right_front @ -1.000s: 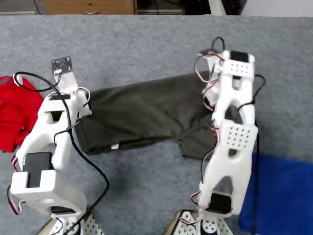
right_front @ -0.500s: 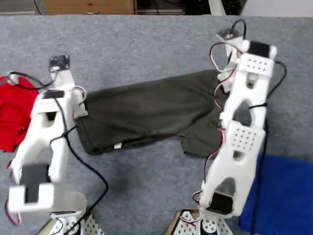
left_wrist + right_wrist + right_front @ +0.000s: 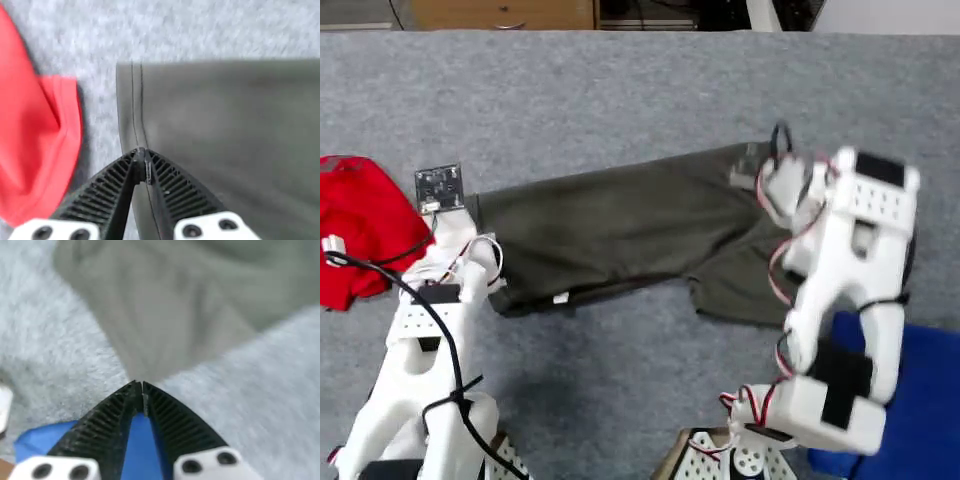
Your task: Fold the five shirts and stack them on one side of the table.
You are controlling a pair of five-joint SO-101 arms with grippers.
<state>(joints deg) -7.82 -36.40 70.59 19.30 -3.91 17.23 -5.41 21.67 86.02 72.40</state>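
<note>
- The grey table (image 3: 620, 90) is the big thing here, and all your stuff sits on it.
- The dark olive shirt (image 3: 620, 225) lies flat across the middle between your two arms. One sleeve pokes toward the near edge on the right arm's side.
- The blue shirt (image 3: 920, 400) sits at the near right corner, partly under your right arm.
- The red shirt (image 3: 360, 230) is bunched at the left edge, near the olive hem but not touching it.
- Your left gripper (image 3: 141, 167) has its fingers pressed together, tips right on the olive hem seam. I can't tell if any cloth is pinched.
- Your right gripper (image 3: 140, 390) is closed up too, with its tips at the olive sleeve's edge.
</note>
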